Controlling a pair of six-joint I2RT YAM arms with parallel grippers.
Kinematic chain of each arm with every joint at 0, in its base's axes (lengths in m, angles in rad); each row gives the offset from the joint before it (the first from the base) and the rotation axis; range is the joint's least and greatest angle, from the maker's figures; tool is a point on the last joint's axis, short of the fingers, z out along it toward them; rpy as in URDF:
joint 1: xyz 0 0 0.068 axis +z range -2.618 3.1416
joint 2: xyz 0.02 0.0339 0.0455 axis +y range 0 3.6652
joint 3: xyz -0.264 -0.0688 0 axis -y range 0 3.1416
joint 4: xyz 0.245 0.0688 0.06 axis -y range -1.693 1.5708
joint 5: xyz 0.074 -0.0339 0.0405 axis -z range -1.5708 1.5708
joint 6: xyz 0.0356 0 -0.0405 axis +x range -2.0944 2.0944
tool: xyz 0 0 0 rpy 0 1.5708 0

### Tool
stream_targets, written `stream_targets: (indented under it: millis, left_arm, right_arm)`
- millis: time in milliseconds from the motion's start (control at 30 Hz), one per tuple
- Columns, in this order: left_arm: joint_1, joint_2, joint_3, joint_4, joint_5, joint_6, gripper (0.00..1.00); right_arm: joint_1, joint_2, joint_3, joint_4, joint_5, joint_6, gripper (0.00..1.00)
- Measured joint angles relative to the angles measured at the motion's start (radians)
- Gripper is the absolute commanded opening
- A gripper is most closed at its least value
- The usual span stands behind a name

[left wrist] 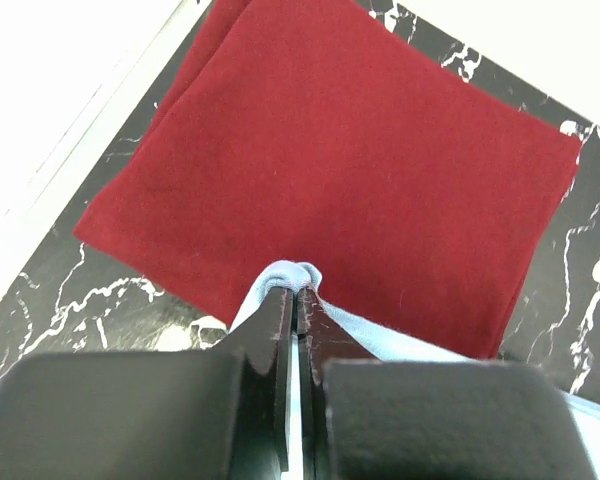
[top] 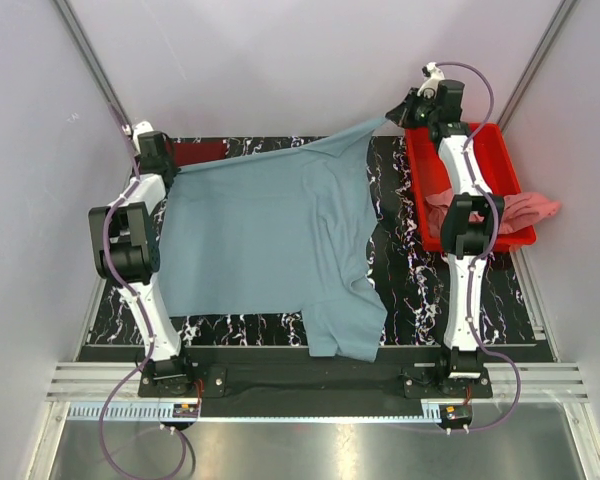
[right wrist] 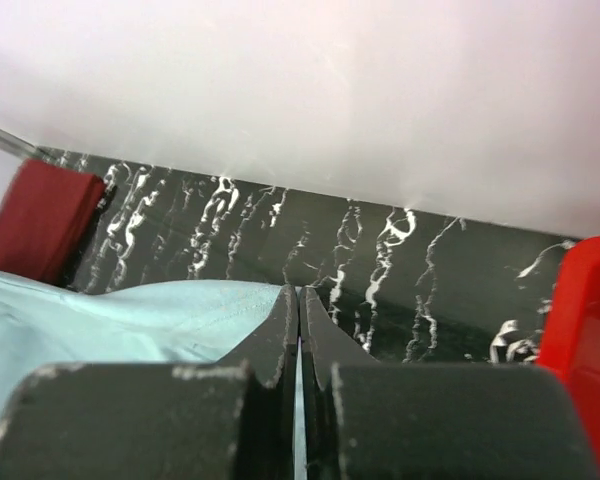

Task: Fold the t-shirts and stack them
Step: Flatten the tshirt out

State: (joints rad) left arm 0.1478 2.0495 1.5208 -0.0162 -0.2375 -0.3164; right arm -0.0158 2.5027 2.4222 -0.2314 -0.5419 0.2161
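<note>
Stretching across the black marbled surface [top: 410,280], the grey-blue t-shirt [top: 260,240] is pulled taut along its far edge between the two arms. The left claw [top: 168,165] is clenched on the shirt's far left corner; in the left wrist view its fingers [left wrist: 280,330] meet on a small bunch of pale blue cloth [left wrist: 285,275]. Just beyond that pinch lies the maroon t-shirt [left wrist: 330,170], folded into a flat rectangle at the far left of the surface.

The right claw [top: 400,112] is clenched on the opposite far corner, its fingers [right wrist: 275,330] pressed together with the blue fabric [right wrist: 130,320] running off to its left. It sits just beside the far left corner of the red tray [top: 495,145].

From the held edge the grey-blue t-shirt spreads toward the arm bases, its near right part reaching the front edge of the surface. The pink t-shirt [top: 530,208] lies crumpled in the tray, spilling over its right rim.
</note>
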Motion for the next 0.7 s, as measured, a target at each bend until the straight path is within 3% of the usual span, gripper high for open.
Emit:
stream_targets:
  millis: [433,700]
  left_arm:
    - [0.053,0.072,0.077,-0.062,0.114,-0.158,0.00]
    - [0.059,0.074,0.084,-0.103,0.177,-0.194,0.00]
  right_arm:
    - [0.010,0.127,0.038,0.122,-0.012,0.420,0.00]
    - [0.010,0.089,-0.011,0.061,-0.012,0.487,0.00]
